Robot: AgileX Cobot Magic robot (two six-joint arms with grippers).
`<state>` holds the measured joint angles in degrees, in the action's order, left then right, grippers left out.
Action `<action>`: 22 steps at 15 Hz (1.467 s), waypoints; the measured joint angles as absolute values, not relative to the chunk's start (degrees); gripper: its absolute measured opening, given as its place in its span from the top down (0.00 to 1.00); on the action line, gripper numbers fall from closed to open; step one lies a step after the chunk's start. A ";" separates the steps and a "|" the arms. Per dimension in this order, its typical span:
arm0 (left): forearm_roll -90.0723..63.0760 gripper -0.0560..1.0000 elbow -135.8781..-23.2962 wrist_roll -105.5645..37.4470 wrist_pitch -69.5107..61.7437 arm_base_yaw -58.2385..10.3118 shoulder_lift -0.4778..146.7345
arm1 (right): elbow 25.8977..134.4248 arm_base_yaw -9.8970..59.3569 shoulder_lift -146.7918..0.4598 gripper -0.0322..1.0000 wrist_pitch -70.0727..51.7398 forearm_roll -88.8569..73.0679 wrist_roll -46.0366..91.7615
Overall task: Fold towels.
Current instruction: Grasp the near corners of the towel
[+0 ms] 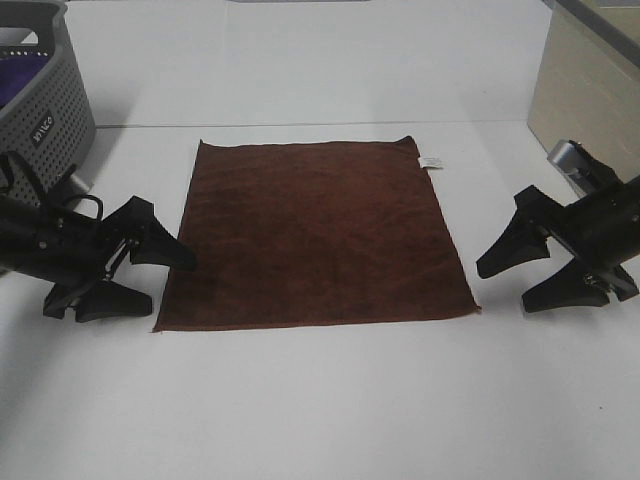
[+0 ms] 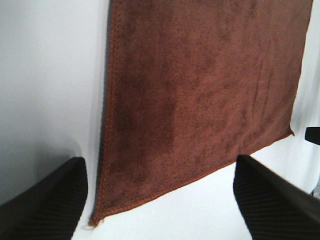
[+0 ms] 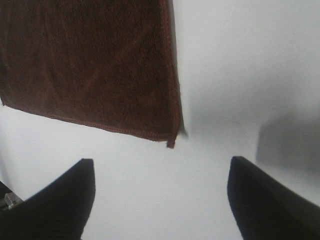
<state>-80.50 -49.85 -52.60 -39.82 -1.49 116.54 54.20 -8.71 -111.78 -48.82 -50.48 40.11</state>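
A dark brown towel (image 1: 315, 235) lies flat and spread out on the white table, with a small white tag (image 1: 431, 161) at its far right corner. My left gripper (image 1: 140, 280) is open and empty just left of the towel's near left corner (image 2: 97, 217). My right gripper (image 1: 525, 280) is open and empty to the right of the towel's near right corner (image 3: 171, 141). The towel fills much of the left wrist view (image 2: 200, 85) and the right wrist view (image 3: 90, 60). Neither gripper touches the towel.
A grey perforated laundry basket (image 1: 45, 110) with purple cloth inside stands at the far left. A beige box or panel (image 1: 585, 100) stands at the far right. White table (image 1: 320, 400) surrounds the towel.
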 joint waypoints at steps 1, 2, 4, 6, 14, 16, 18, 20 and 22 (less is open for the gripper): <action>-81.47 0.24 -49.96 -53.11 -40.39 -2.01 117.11 | 54.26 -8.71 -112.82 0.27 -48.76 -52.08 41.42; -82.85 0.24 -50.08 -54.03 -40.68 -3.21 117.57 | 54.32 -8.71 -114.02 0.27 -48.76 -53.57 42.51; -85.66 0.24 -50.08 -56.09 -40.05 -6.30 117.97 | 55.69 -8.71 -116.54 0.27 -48.70 -54.77 43.37; -86.75 0.24 -50.31 -56.84 -38.79 -8.25 117.97 | 58.04 -7.05 -118.32 0.28 -48.76 -55.06 43.37; -89.04 0.71 -50.48 -57.01 -34.32 -9.28 119.40 | 62.22 2.46 -122.10 0.72 -45.15 -56.49 40.05; -88.35 0.90 -50.48 -57.07 -33.46 -9.28 119.69 | 62.22 2.46 -122.10 0.88 -45.21 -56.32 38.56; -86.06 0.93 -50.48 -56.49 -33.69 -9.28 119.69 | 62.22 2.46 -122.10 0.94 -46.47 -55.29 37.30; -80.62 0.93 -50.48 -52.14 -35.81 -9.28 119.69 | 62.22 2.46 -122.10 0.95 -48.93 -52.25 35.01; -74.03 0.93 -50.48 -46.18 -38.79 -9.28 119.23 | 61.48 2.46 -121.24 0.95 -50.31 -48.47 31.86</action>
